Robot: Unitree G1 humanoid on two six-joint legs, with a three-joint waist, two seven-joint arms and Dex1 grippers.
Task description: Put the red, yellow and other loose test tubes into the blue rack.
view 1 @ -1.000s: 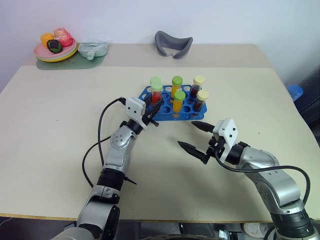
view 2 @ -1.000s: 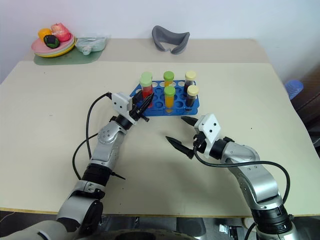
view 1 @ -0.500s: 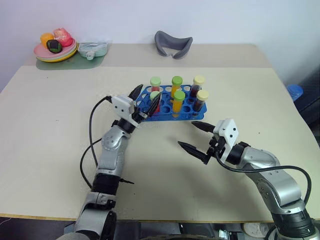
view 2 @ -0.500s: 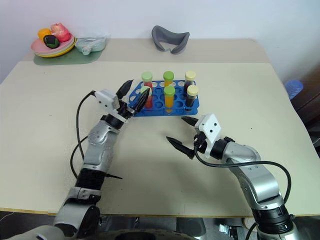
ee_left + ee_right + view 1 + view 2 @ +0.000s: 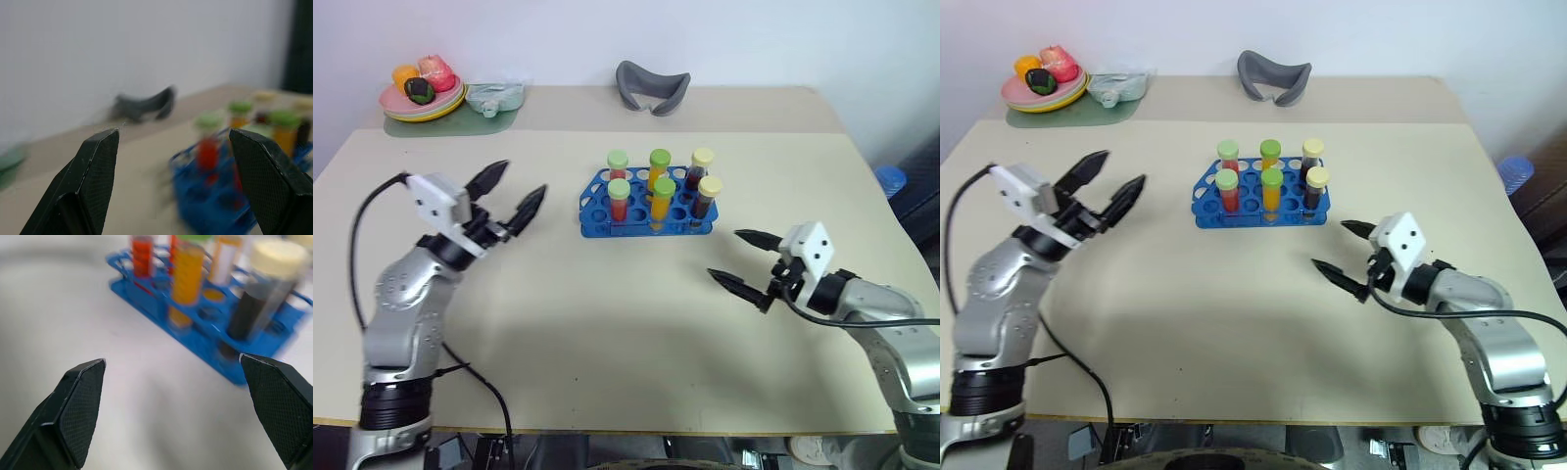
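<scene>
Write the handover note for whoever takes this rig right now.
Left hand: open, empty, raised left of the blue rack.
Right hand: open, empty, above the table right of and nearer than the rack.
Test tubes: six stand upright in the rack: two red, two orange, two dark.
Done: no loose tube on the table.
Left: nothing visible; confirm the tubes are seated.

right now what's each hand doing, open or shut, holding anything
Left hand: open, holding nothing, left of the blue rack.
Right hand: open, holding nothing, over the table.
</scene>
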